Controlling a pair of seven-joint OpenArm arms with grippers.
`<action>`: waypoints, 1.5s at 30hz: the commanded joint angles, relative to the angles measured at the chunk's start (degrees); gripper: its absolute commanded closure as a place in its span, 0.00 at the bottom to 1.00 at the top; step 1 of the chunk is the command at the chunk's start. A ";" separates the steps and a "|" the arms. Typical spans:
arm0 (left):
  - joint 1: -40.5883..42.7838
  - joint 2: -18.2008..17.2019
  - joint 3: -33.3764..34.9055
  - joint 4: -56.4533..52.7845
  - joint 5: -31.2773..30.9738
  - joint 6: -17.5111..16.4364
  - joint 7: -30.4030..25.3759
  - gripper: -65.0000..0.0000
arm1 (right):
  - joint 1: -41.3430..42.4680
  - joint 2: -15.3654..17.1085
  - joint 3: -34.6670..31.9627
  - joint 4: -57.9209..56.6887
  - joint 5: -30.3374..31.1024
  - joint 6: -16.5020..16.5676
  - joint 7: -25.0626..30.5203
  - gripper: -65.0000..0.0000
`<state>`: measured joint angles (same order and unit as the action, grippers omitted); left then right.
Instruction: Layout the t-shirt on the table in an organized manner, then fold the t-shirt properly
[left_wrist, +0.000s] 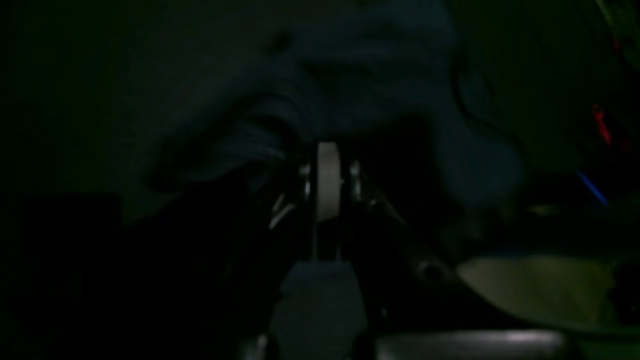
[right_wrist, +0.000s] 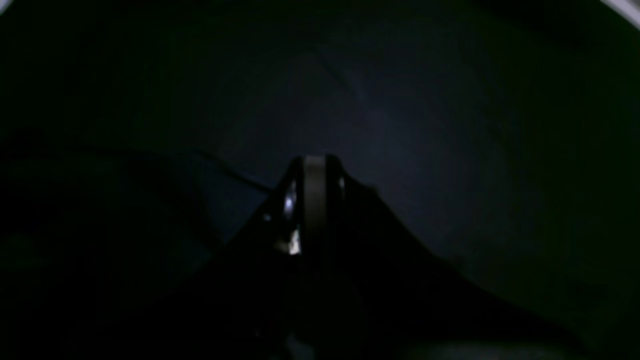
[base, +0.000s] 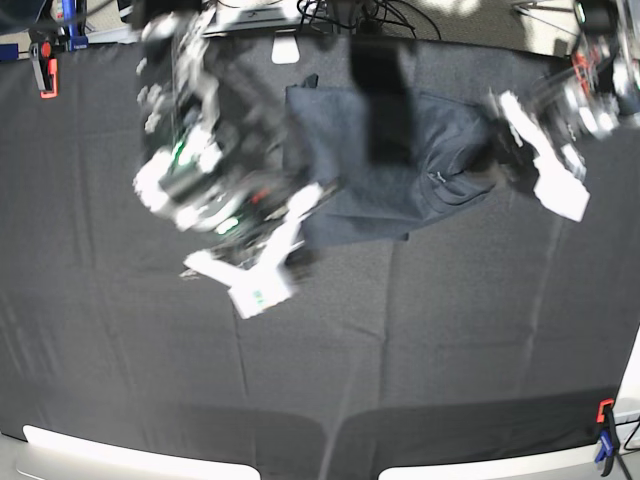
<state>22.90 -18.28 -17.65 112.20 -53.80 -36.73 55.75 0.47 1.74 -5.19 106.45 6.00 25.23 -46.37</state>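
Toward the far edge of the black surface (base: 420, 340), about midway along it, lies the t-shirt (base: 400, 180), a dark grey, rumpled heap with creases. At its end nearer the base view's left edge, the right claw (base: 300, 205) sits at the cloth's lower corner; the right wrist view shows its jaws pressed together (right_wrist: 315, 165) over dark fabric, though whether cloth is pinched there cannot be told. At the opposite end, the left claw (base: 497, 150) meets the shirt's edge, jaws likewise drawn tight (left_wrist: 328, 150) against bunched folds. An orange clamp (base: 44, 72) grips the far left corner; another (base: 604, 415) marks the near right corner.
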 joint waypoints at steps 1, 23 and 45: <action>1.22 -0.63 -0.31 2.40 -1.90 -0.68 -0.33 1.00 | 2.49 0.61 -0.07 -1.49 0.61 -0.20 1.42 1.00; 1.60 1.36 18.01 -13.25 13.97 -0.15 -6.56 1.00 | 12.59 2.71 -8.28 -27.19 0.17 5.88 -3.58 1.00; -15.30 3.02 13.84 -23.74 29.99 5.51 -20.52 1.00 | -8.31 6.75 -8.22 -9.60 6.47 9.46 -2.64 1.00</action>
<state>8.34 -14.94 -3.57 87.59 -22.94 -31.24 37.04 -7.97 8.56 -13.17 96.31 11.70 32.80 -48.34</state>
